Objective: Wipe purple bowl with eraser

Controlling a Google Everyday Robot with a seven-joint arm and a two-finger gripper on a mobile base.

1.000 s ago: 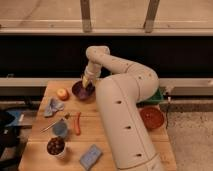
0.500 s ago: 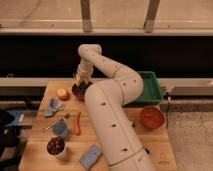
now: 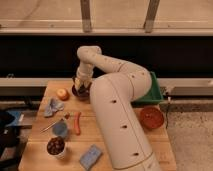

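The purple bowl [image 3: 80, 92] sits at the back of the wooden table [image 3: 110, 150], right of a round orange-yellow fruit [image 3: 62, 94]. Only part of its dark rim shows under the arm. My gripper [image 3: 81, 84] points down right over the bowl, at or inside its rim. A small pale yellowish bit at the gripper's tip may be the eraser [image 3: 78, 80]; I cannot tell for certain. My big white arm [image 3: 120, 110] crosses the middle of the table and hides what lies behind it.
A green tray [image 3: 150, 90] stands at the back right. An orange-red bowl [image 3: 151, 117] is at the right edge. A blue cloth [image 3: 53, 106], a blue cup [image 3: 60, 129], an orange stick [image 3: 77, 122], a pale cup of brown stuff [image 3: 55, 146] and a blue block [image 3: 90, 156] lie at left and front.
The arm has swung left and nearer the camera. The gripper has stayed over the purple bowl, shifting a little to the left.
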